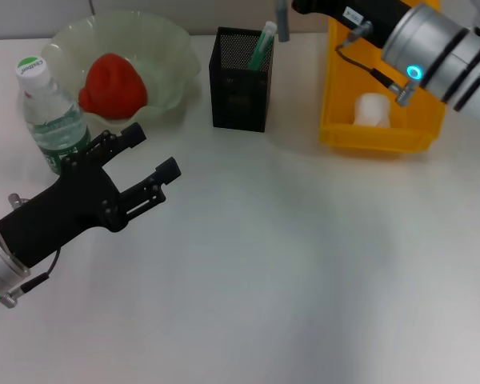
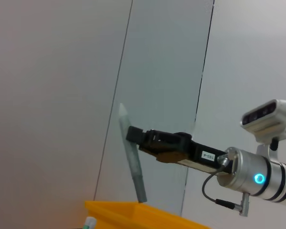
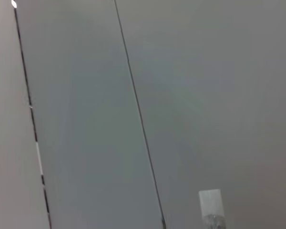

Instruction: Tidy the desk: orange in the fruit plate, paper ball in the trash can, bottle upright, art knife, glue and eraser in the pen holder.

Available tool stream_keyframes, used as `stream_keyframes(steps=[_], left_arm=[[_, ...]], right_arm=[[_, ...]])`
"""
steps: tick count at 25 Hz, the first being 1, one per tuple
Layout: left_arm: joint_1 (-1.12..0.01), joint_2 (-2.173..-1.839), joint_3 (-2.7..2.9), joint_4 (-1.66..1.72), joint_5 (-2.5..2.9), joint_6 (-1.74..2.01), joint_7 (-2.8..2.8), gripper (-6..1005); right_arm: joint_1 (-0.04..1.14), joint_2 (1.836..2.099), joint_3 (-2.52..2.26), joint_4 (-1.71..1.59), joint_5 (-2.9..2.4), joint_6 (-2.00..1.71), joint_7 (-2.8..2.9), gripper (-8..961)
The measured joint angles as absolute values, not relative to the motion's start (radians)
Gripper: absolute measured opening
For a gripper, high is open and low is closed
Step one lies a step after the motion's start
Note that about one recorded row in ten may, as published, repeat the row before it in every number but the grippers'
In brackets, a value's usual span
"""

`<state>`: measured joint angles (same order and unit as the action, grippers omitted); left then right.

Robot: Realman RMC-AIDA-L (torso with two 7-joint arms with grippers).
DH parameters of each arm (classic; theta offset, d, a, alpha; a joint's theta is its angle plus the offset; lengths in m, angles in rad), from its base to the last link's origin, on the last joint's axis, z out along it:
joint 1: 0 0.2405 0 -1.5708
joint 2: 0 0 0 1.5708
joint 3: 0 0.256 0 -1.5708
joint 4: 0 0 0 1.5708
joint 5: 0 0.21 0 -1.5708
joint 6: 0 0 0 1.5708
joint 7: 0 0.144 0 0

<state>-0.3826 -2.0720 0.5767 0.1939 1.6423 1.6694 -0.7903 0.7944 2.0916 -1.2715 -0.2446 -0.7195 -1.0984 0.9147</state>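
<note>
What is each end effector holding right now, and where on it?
Right end effector grips the glue on its upper part, above the pen holder. Left end effector holds nothing.

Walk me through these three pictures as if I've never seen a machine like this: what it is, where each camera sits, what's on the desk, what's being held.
This is a two-armed robot tidying a desk. The head view looks down from its head; the other two come from cameras on its wrists. The right wrist view shows wall and an end of the held item.

On the white desk stand a fruit plate holding the orange, an upright bottle, a black pen holder with the art knife sticking out, and a yellow trash can with the paper ball inside.

The left tool hovers open and empty beside the bottle. The right tool, raised near the pen holder, grips the grey glue.
</note>
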Motion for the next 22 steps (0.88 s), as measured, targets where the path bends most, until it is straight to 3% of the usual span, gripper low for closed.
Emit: stream_keyframes(steps=[12,22], left_arm=[[-0.385,-2.073,0.577,0.167,1.625,1.665,-0.737,787],[-0.396,-2.074,0.577,0.154,1.591,1.664,-0.736,787]], right_arm=[[0.899,2.092,-1.336,-0.217,-0.721,-0.914,0.888,136],[0.888,2.092,-1.323,-0.224,-0.664,-0.949,0.846,135]])
